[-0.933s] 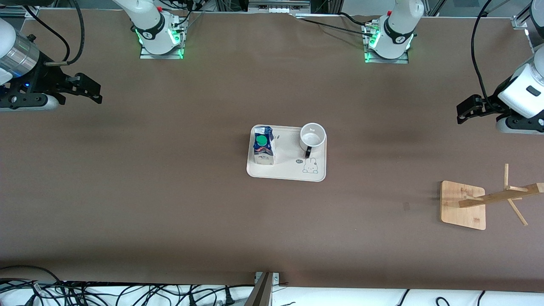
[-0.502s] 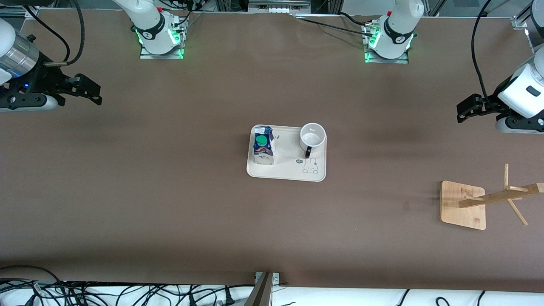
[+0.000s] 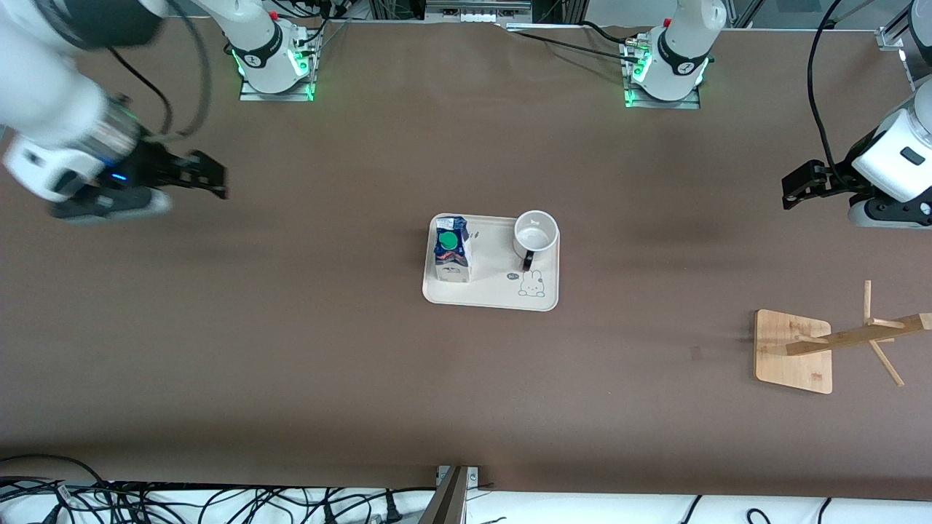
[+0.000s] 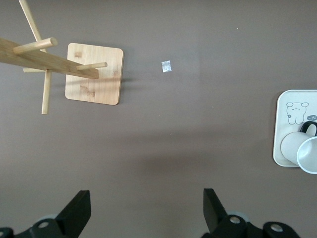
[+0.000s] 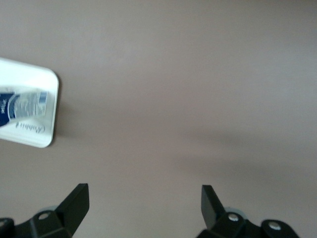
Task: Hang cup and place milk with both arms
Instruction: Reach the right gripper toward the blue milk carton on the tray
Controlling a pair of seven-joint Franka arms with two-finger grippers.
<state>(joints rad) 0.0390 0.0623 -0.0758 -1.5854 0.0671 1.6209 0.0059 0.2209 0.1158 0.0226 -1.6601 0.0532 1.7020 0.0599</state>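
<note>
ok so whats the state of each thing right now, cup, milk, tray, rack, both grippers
cup: upright on the tray, empty, handle toward the front camera
milk: upright on the tray, green cap on
tray: flat on the table, holding both
wooden rack: standing at the left arm's end of the table, pegs bare
right gripper: open, empty, over bare table
left gripper: open, empty, over bare table

- Even, soft overhead light; faint broad shadows stripe the table [image 3: 291,349] beside the tray [image 3: 491,298].
- The right arm [image 3: 65,124] is smeared with motion blur.
- The right wrist view looks soft.
</note>
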